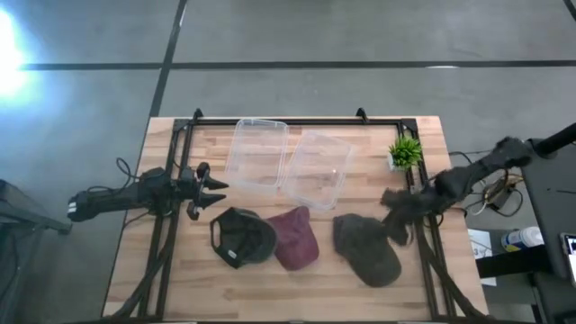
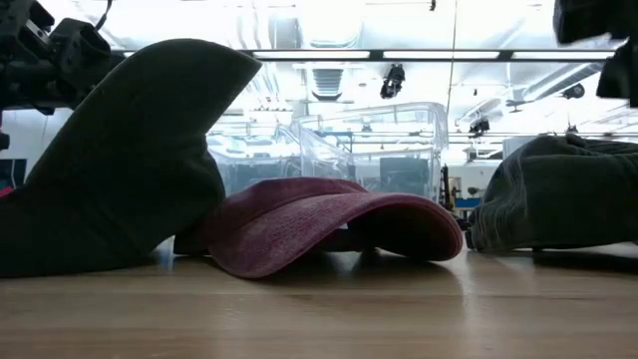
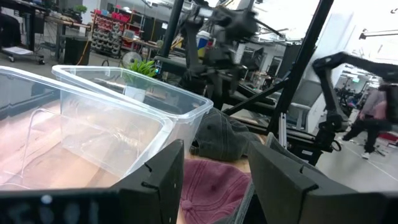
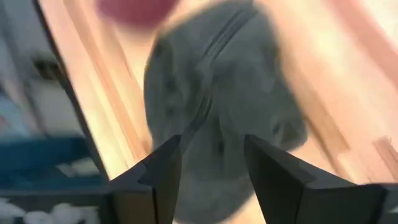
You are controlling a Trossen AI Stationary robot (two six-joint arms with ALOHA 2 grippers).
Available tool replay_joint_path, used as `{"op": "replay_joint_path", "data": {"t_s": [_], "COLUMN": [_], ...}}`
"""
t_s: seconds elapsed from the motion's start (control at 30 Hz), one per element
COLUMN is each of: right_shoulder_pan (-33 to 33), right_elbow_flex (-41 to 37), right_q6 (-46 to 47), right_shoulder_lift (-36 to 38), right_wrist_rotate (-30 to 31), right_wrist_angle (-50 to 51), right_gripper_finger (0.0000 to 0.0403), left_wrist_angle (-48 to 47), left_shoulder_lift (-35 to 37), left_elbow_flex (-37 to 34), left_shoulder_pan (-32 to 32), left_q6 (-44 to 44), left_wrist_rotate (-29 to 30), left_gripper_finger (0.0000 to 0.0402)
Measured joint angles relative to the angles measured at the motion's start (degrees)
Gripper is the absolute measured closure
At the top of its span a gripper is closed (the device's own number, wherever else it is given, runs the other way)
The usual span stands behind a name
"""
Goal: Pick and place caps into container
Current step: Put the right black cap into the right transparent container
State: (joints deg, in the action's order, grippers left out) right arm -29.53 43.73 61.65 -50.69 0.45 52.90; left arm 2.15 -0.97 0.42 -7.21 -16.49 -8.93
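**Now: three caps on the table, boxes empty**

Near the front edge, three caps in a row. Black cap (image 1: 241,238) on the left, touching the red cap (image 1: 294,238) in the middle. Grey cap (image 1: 366,248) on the right, a little apart from the red one.

Farther back, two clear boxes side by side: left box (image 1: 260,153) and right box (image 1: 317,168), rims touching, both lying open with no cap inside. Small green plant (image 1: 405,151) in a white pot at the far right corner of the wooden table (image 1: 180,279).

Left gripper (image 1: 216,186) up over the table's left side, just left of the left box, jaws apart, holding no cap. Right gripper (image 1: 396,216) just above the grey cap's right edge, jaws apart with the grey cap (image 4: 217,93) right below them.
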Motion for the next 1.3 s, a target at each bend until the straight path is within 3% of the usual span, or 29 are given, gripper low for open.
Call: {"op": "replay_joint_path", "data": {"t_s": [0.13, 0.37, 0.6, 1.0, 1.2, 1.3], "right_shoulder_pan": [-10.5, -28.2, -39.9, -41.8, -39.9, -39.6], "right_elbow_flex": [8.2, 25.7, 37.2, 41.6, 42.7, 43.8], "right_q6": [-1.0, 5.1, 12.3, 10.4, 10.3, 10.1], "right_shoulder_lift": [-14.3, -36.3, -51.4, -72.5, -76.2, -77.0], "right_wrist_rotate": [4.0, 15.5, 13.0, 13.0, 15.8, 20.8], "right_wrist_angle": [3.2, 23.3, 28.2, 35.4, 32.4, 32.3], "right_gripper_finger": [0.0225, 0.0231, 0.0217, 0.0141, 0.0134, 0.0136], "left_wrist_angle": [0.0, 0.0, 0.0, 0.0, 0.0, 0.0], "left_shoulder_lift": [0.0, 0.0, 0.0, 0.0, 0.0, 0.0], "left_elbow_flex": [0.0, 0.0, 0.0, 0.0, 0.0, 0.0], "left_shoulder_pan": [0.0, 0.0, 0.0, 0.0, 0.0, 0.0], "left_q6": [0.0, 0.0, 0.0, 0.0, 0.0, 0.0], "left_wrist_rotate": [0.0, 0.0, 0.0, 0.0, 0.0, 0.0], "left_gripper_finger": [0.0228, 0.0228, 0.0228, 0.0228, 0.0228, 0.0228]}}
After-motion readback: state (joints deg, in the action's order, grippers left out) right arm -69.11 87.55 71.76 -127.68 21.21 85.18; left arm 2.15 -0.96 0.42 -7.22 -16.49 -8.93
